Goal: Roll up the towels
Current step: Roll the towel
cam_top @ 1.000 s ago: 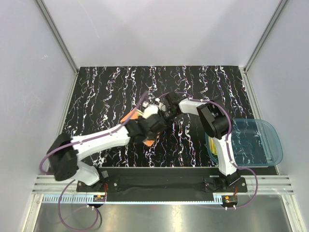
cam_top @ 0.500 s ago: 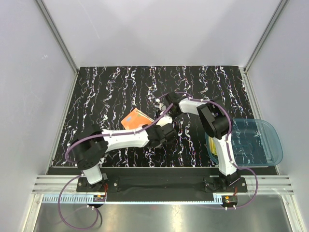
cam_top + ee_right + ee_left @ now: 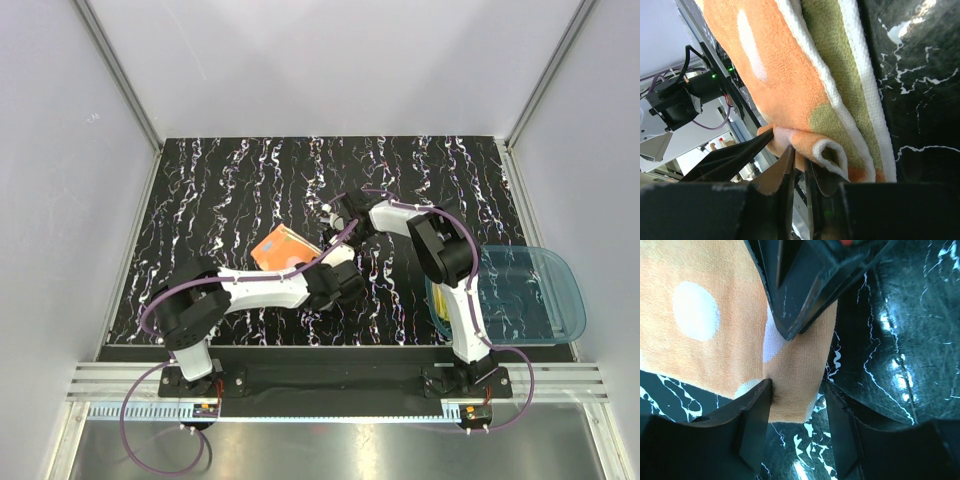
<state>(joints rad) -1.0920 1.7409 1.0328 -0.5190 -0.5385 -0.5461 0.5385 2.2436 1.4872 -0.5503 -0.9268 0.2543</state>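
The orange towel with pale dots point(image 3: 279, 246) lies flat on the black marbled table. My right gripper point(image 3: 333, 222) is shut on its folded right edge; the right wrist view shows the jaws point(image 3: 799, 155) pinching the curled fold of the orange towel point(image 3: 790, 65). My left gripper point(image 3: 328, 268) is open at the towel's near right corner. In the left wrist view point(image 3: 797, 390) one finger point(image 3: 757, 405) touches the towel point(image 3: 715, 340) and the other stands off it. A strip of the yellow towel point(image 3: 437, 308) shows in the tray, mostly hidden by the right arm.
A translucent blue tray point(image 3: 540, 300) sits at the table's right edge beside the right arm. The two arms come close together over the table's middle. Grey walls enclose the table on three sides.
My left arm has swung its gripper off the top of the orange towel toward the near right corner, uncovering the towel. The right gripper has stayed on the towel's edge.
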